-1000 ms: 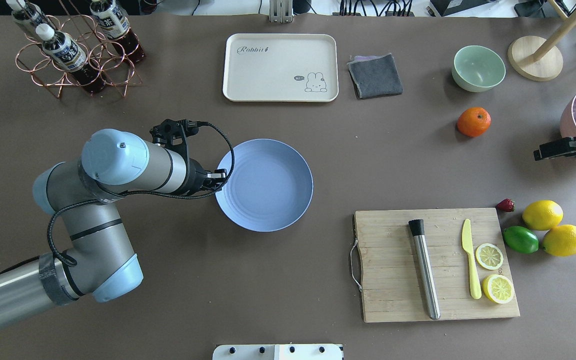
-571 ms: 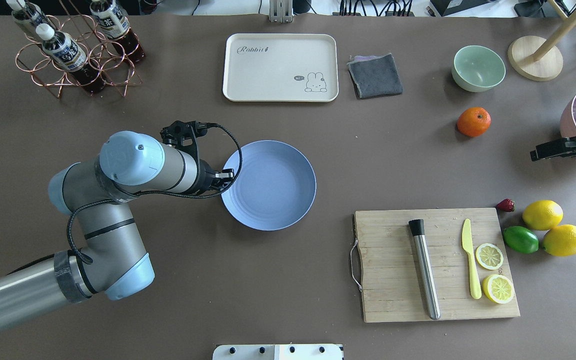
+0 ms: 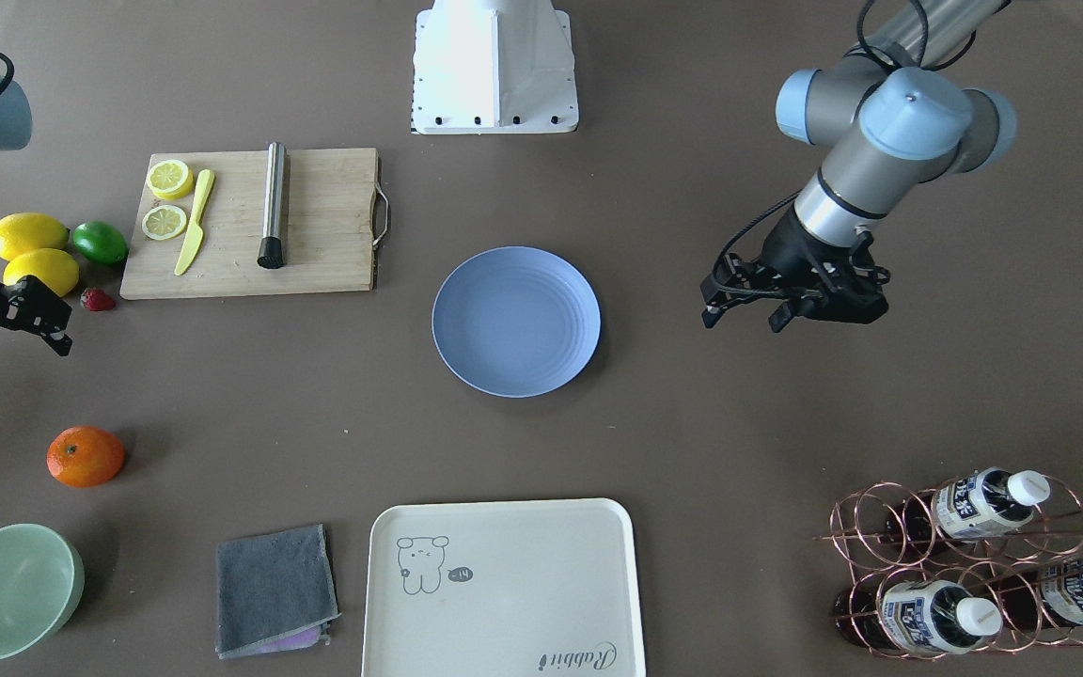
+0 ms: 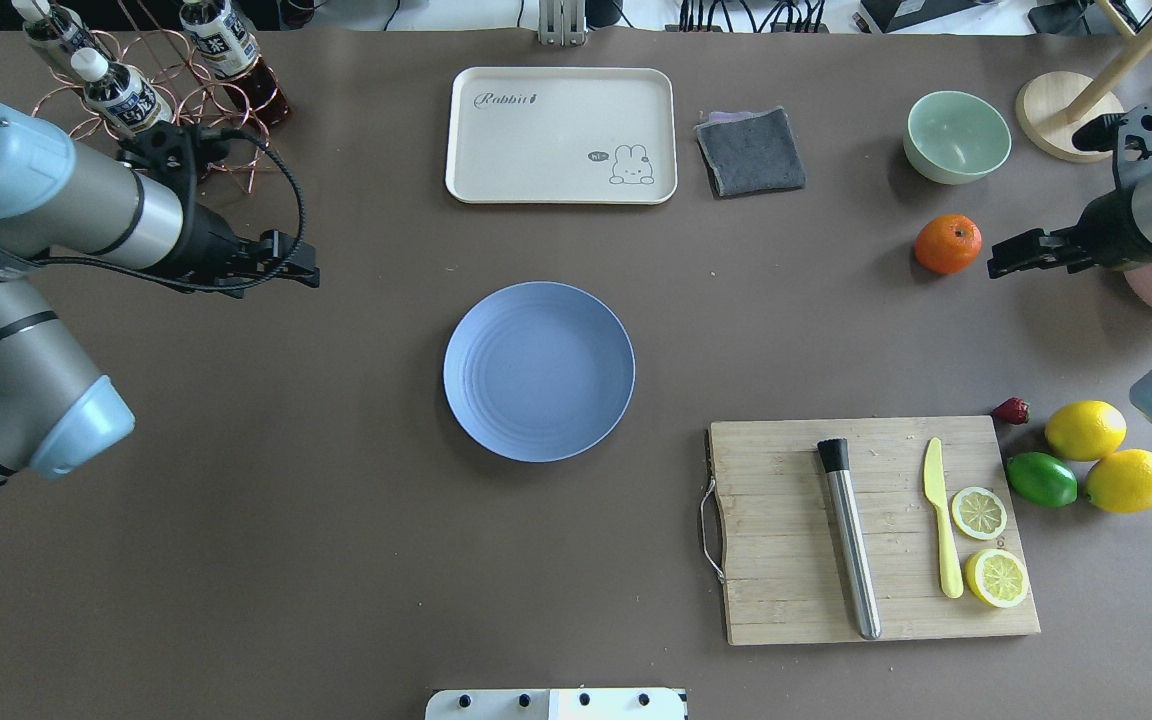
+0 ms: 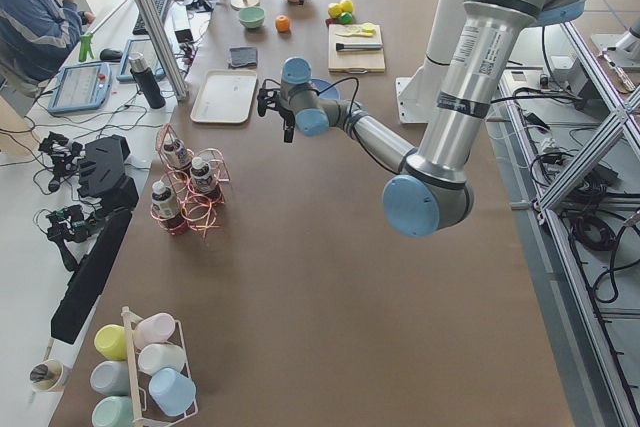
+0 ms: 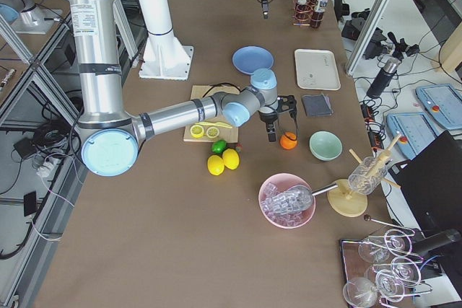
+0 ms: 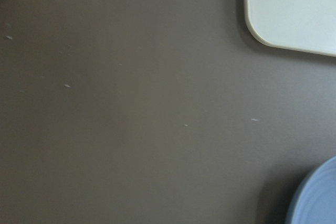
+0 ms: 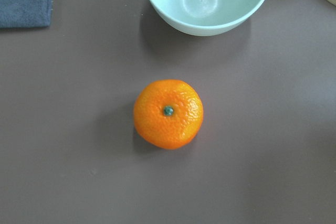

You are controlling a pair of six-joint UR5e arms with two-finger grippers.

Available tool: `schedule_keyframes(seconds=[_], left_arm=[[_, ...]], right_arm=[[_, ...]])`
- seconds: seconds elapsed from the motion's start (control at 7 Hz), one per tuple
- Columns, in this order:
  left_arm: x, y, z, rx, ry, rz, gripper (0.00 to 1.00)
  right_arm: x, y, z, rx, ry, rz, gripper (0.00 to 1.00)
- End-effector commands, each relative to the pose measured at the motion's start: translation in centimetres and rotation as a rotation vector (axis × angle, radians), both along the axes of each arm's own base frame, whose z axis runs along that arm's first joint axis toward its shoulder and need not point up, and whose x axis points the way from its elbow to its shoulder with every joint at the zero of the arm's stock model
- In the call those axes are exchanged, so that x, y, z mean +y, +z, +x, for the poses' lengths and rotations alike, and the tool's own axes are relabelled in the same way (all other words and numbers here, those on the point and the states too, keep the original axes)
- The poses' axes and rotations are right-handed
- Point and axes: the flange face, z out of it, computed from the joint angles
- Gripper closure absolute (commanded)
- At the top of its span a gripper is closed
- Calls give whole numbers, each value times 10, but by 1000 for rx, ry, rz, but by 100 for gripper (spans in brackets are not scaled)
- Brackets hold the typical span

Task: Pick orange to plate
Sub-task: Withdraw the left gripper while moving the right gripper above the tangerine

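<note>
The orange [image 4: 947, 244] lies on the brown table at the right, below the pale-green bowl; the right wrist view shows it from straight above [image 8: 168, 114] with its green stem dot up. My right gripper [image 4: 998, 262] hovers just to its right, open and empty, apart from the fruit [image 3: 85, 456]. The periwinkle-blue plate [image 4: 538, 371] rests mid-table with nothing on it, and its rim shows in the left wrist view [image 7: 317, 198]. My left gripper [image 4: 296, 263] hangs open and empty well to the plate's left, near the bottle rack.
Near the orange stand the green bowl [image 4: 956, 135] and a grey cloth [image 4: 749, 150]. A cream tray [image 4: 561, 135] lies behind the plate. A cutting board [image 4: 776, 520] holds a muddler, knife and lemon slices; lemons [image 4: 1086, 430] and a lime [image 4: 1041, 478] sit beside it. A bottle rack [image 4: 136, 100] stands far left.
My left gripper has left the plate's left rim and pulled back up and to the left. The plate had first shifted slightly right. My right gripper has moved left, close to the orange.
</note>
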Motion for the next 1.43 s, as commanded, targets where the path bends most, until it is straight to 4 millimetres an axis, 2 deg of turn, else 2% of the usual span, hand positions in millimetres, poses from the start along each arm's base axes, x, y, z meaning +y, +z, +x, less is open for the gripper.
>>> schedule_keyframes(seconds=[0.0, 0.14, 0.29, 0.43, 0.57, 0.71, 0.86, 1.29], left_arm=[[6, 111, -166, -82, 58, 65, 2], [-5, 157, -249, -134, 111, 120, 2], [-5, 180, -296, -196, 166, 141, 2], [-4, 199, -333, -223, 169, 124, 2], [-1, 229, -347, -223, 175, 93, 2], [0, 241, -350, -221, 172, 69, 2], [0, 237, -353, -220, 164, 84, 2], [0, 229, -353, -219, 163, 105, 2]], right_arm=[[-12, -1, -25, 26, -2, -29, 3], [-28, -11, -35, 21, -2, -30, 3], [-47, -5, -47, 29, -3, -42, 3], [-58, 2, -51, 34, -6, -51, 3], [-74, 1, -47, 29, 2, -59, 3], [-86, 7, -36, 23, -24, -60, 3], [-94, 23, -34, 37, -54, -60, 3], [-95, 20, -39, 18, -39, -94, 4]])
